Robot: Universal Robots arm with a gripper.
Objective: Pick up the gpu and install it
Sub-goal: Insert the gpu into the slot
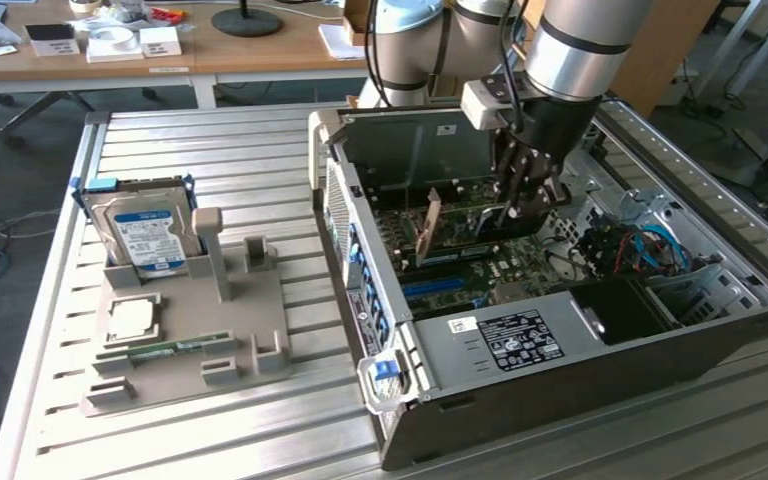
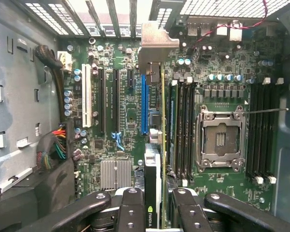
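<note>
**Gpu gripped inside the open case**

In the exterior view, a hard drive (image 1: pixel 144 235) stands at the grey rack's (image 1: pixel 244 330) 11 o'clock corner. The open computer case (image 1: pixel 598 350) lies at the rack's 3 o'clock. Inside it, the gripper (image 1: pixel 524 208) is clamped on the gpu (image 2: pixel 152 176), held edge-on over the motherboard (image 2: pixel 125 121) near its blue slot (image 2: pixel 144 104).

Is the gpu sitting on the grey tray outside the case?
No, the hand grips the gpu edge-on over the motherboard inside the case.

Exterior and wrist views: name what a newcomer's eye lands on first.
The open computer case on the exterior view's right, with the arm's end effector reaching into it. In the wrist view it grips the gpu edge-on over the motherboard. On the exterior view's left, a blue-labelled hard drive stands in a grey holder.
</note>
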